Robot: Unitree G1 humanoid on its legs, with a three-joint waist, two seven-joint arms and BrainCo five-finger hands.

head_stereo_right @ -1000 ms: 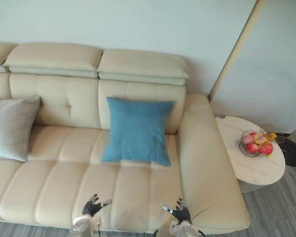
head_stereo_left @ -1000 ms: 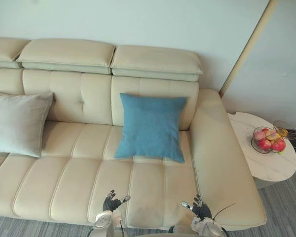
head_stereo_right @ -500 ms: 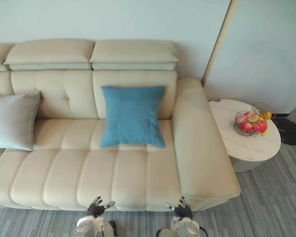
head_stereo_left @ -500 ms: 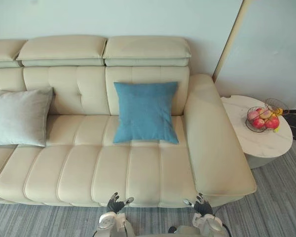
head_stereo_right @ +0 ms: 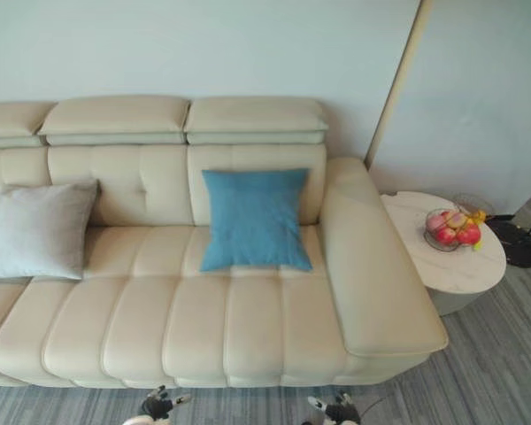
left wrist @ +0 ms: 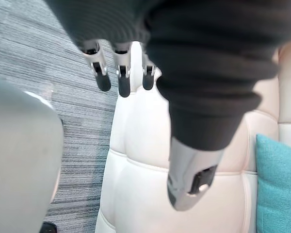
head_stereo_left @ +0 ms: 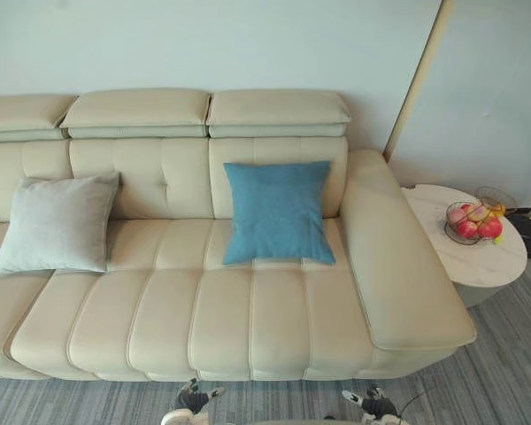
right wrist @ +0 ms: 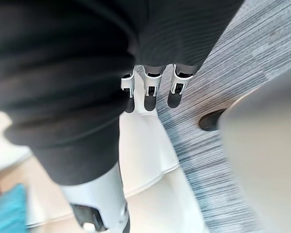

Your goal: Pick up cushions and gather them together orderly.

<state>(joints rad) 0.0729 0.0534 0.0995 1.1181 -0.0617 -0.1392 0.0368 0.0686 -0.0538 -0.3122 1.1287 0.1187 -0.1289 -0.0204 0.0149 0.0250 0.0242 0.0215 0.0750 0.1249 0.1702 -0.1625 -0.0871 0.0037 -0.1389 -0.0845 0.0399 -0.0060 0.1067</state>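
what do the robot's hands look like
Both alike: the left hand and right hand wear a dark ribbed cover over the back and wrist. Silver fingers with dark rounded tips sit in a row; the thumb is silver-grey with a dark inset.

Cream sofa (head_stereo_left: 248, 328) stitched in panels; teal-blue cushion (head_stereo_left: 277, 212) right, pale grey cushion (head_stereo_left: 57, 224) left. White marbled table (head_stereo_left: 491, 261), red and yellow fruit (head_stereo_left: 473, 223), grey striped carpet (head_stereo_left: 504, 381).

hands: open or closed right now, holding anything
Left hand: open, holding nothing.
Right hand: open, holding nothing.
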